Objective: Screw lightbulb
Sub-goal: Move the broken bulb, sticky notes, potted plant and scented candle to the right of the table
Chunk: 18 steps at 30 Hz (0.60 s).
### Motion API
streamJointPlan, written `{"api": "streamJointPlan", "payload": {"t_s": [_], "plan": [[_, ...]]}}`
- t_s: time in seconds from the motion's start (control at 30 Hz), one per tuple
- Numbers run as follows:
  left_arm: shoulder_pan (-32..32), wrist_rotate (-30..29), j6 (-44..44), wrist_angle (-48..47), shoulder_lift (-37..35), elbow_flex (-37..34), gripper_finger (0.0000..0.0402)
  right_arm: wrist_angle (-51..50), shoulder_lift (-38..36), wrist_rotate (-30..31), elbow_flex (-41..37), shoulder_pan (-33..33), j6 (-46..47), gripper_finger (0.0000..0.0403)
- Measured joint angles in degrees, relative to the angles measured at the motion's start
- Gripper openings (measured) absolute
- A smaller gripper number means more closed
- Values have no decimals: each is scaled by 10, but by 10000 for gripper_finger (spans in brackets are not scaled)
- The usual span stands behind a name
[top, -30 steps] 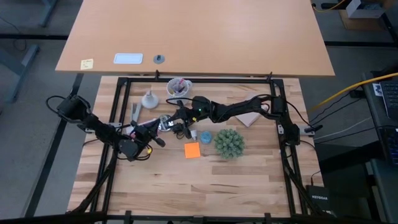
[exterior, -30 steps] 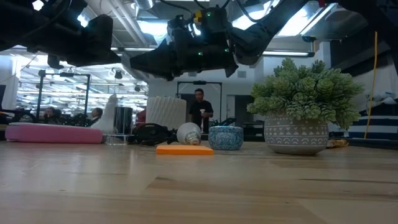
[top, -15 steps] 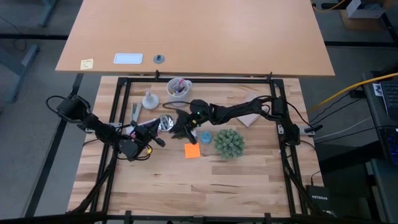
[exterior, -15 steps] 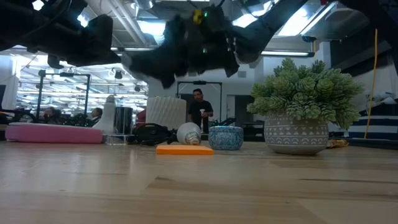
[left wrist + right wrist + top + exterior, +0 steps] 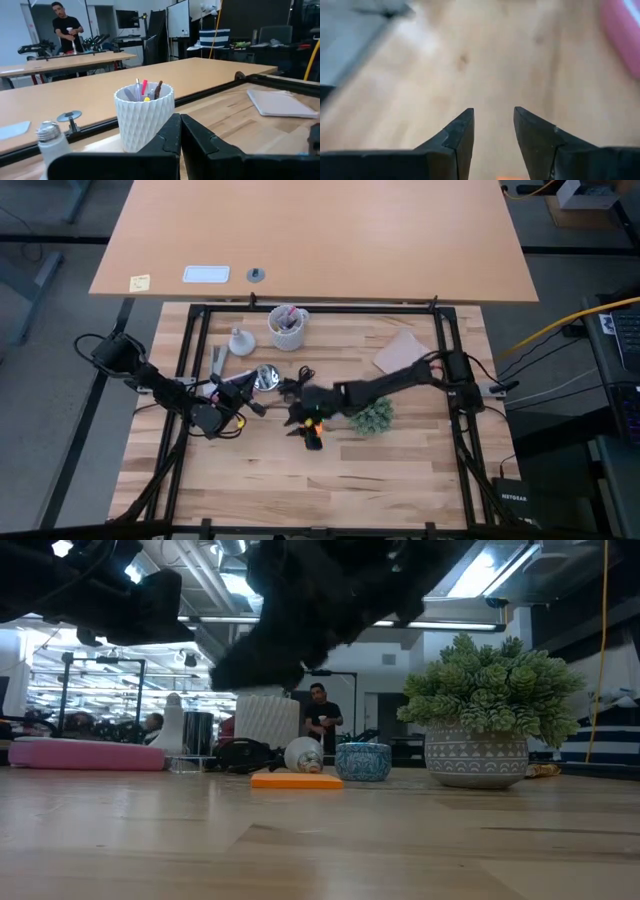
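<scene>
Small white frosted lightbulb [image 5: 304,754] lying on its side on the wooden table, screw base facing near, just behind an orange sticky note [image 5: 296,780], beside a blue bowl [image 5: 363,761]

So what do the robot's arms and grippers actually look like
Both arms are dark, jointed and trailed by black cables. The left gripper has two flat black fingers; the right gripper has two black wedge-shaped fingers tapering to points. Small orange markings show near each wrist from above.
</scene>
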Motion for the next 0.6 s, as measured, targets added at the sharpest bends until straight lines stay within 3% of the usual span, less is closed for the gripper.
{"api": "streamJointPlan", "payload": {"t_s": [0.2, 0.6], "plan": [[-2, 0, -14, 0, 0, 0, 0, -23, 10, 172, 0, 36, -16, 143], [-25, 0, -10, -18, 0, 0, 0, -33, 82, 210, 2, 9, 48, 143]]}}
